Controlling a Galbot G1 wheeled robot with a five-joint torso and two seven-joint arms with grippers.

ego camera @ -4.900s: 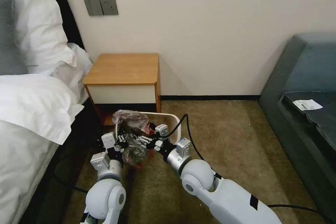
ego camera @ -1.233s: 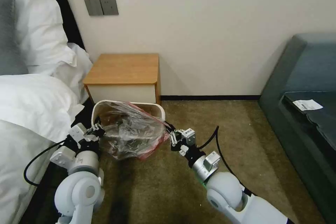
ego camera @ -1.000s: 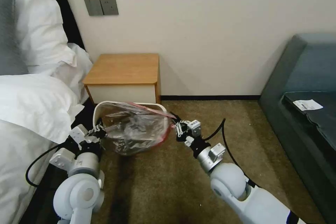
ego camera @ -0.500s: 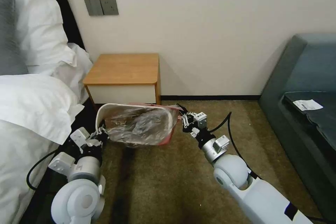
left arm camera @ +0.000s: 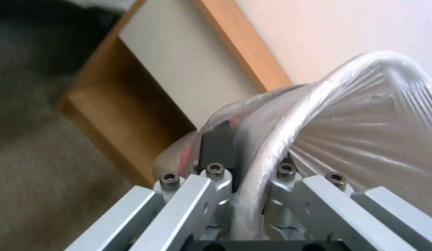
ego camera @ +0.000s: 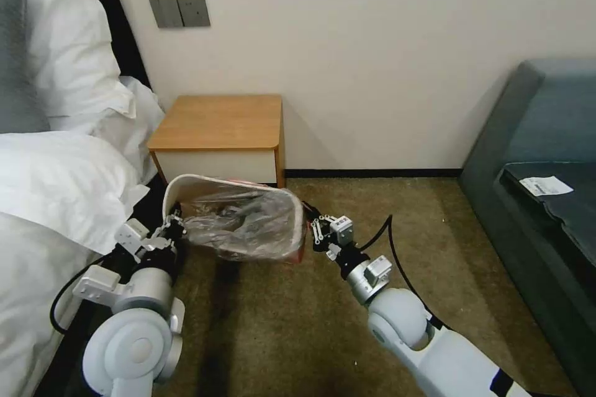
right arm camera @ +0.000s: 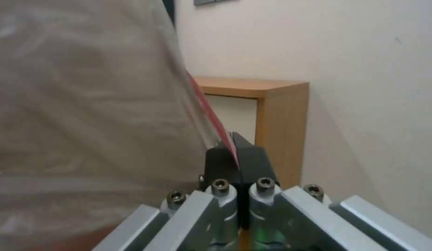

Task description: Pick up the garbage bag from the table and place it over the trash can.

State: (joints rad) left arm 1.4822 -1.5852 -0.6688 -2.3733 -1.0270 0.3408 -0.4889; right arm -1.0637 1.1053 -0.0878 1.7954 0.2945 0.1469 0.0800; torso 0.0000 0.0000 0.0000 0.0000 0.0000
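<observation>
While both grippers, left gripper point(ego camera: 172, 231) and right gripper point(ego camera: 313, 231), pinch garbage bag point(ego camera: 248, 226), trash can point(ego camera: 186, 183) mostly hidden.

The left tool point(left arm camera: 246, 174) rises from six o'clock, its metal links spread and its dark pad point(left arm camera: 217, 146) pinching the garbage bag point(left arm camera: 365, 115) against the trash can point(left arm camera: 309, 104) rim. The rim arcs from the tool toward two o'clock, the clear plastic stretched in fine pleats over it, with a streak of red at the pad. The nightstand point(left arm camera: 132, 115), wood-sided with a pale drawer front, runs from eight o'clock to twelve. Carpet point(left arm camera: 34, 167) lies at nine o'clock.
</observation>
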